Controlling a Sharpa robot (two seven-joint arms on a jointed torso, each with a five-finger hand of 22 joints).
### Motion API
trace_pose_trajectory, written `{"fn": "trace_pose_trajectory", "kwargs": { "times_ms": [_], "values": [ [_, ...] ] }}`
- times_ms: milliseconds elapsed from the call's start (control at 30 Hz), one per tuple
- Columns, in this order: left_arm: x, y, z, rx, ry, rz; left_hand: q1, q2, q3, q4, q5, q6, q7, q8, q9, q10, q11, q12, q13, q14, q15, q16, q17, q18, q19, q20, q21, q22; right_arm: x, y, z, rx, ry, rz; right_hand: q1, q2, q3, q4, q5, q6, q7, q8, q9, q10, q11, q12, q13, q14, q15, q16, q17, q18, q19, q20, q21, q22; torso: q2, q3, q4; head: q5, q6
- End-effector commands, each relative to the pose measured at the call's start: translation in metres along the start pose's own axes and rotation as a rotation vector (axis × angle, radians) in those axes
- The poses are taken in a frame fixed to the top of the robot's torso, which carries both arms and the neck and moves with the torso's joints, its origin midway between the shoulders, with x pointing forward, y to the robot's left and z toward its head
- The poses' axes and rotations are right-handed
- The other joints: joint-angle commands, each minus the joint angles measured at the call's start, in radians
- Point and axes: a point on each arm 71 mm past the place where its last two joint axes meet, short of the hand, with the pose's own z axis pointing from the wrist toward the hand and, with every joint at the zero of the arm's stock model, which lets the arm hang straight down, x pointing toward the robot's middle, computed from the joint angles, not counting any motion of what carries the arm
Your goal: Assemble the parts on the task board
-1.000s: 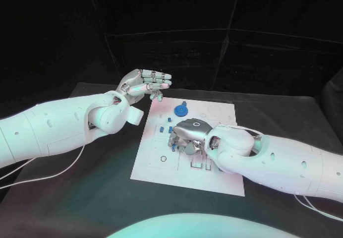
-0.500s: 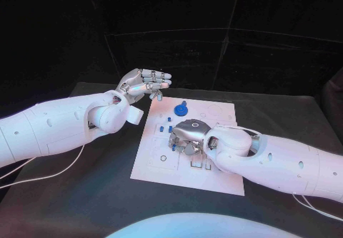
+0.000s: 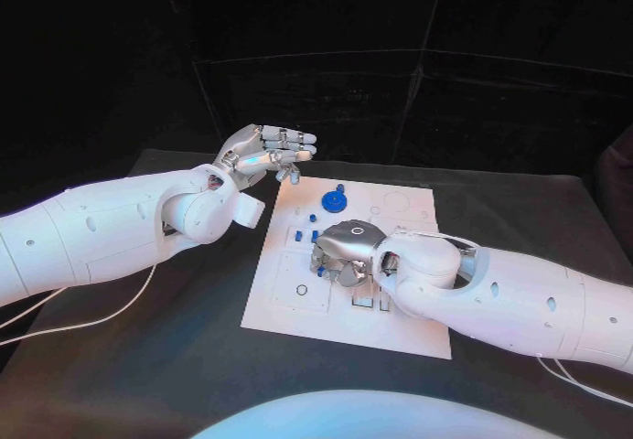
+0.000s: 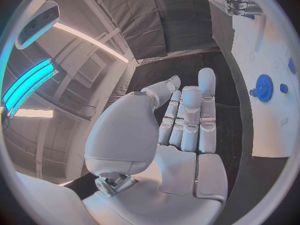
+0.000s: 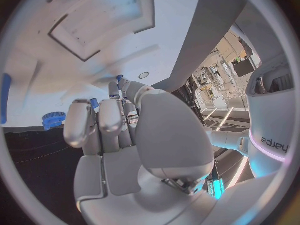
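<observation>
Dark room, black curtains behind, and a black counter (image 3: 158,366) carrying the white task board (image 3: 297,315) right in the middle.

We see the right robot hand (image 3: 346,251) sitting low over the middle of the board, palm down, fingers curled toward the surface. From its wrist camera the fingertips (image 5: 119,87) are down among a couple of small blue parts (image 5: 94,103), but we honestly can't tell whether it's pinching one or just touching the board.

The left robot hand (image 3: 268,151) is up off the counter, just past the board's far left corner, well apart from the right one. Its fingers are curled in, and there's nothing at its fingertips; it's empty. Its wrist view shows the fingers (image 4: 190,115) fairly straight and close together.

A blue gear (image 3: 335,201) stands on the board between the two hands, just beyond the right one. A few little blue pegs (image 3: 305,236) sit just beside the right hand's fingers.
</observation>
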Motion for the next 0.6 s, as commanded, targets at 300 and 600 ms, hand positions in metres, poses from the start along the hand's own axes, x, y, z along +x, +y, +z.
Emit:
{"fn": "trace_pose_trajectory", "kwargs": {
  "times_ms": [300,600],
  "values": [
    [-0.001,-0.001,0.0,-0.002,0.006,-0.008,-0.002,0.005,0.0,-0.006,0.005,-0.004,0.003,0.003,0.0,-0.006,-0.001,0.006,-0.001,-0.009,-0.001,-0.004,-0.001,0.006,-0.007,0.001,-0.006,-0.002,-0.004,-0.001,-0.001,0.003,-0.071,-0.003,-0.099,-0.061,-0.078,0.002,0.02,-0.122,0.04,-0.008,-0.011,-0.215,0.043,-0.004,-0.004,-0.03,0.038,-0.122,-0.16,0.022,-0.126,0.033,-0.115,-0.177,0.0,-0.0001,-0.0006,-0.003,0.002],
    [-0.003,-0.001,0.0,0.002,-0.003,-0.003,-0.002,0.006,0.0,-0.007,0.005,-0.005,0.002,0.003,0.0,-0.006,-0.001,0.006,-0.001,-0.009,-0.001,-0.004,-0.003,0.006,-0.007,0.001,-0.006,-0.002,-0.016,-0.003,-0.014,-0.025,-0.233,0.049,-0.087,-0.041,-0.158,-0.014,0.053,-0.185,0.034,-0.002,-0.006,-0.274,0.043,0.04,0.003,-0.043,0.036,-0.177,-0.239,0.036,-0.16,0.036,-0.177,-0.253,-0.002,0.0009,-0.0005,-0.01,0.012]
  ]
}}
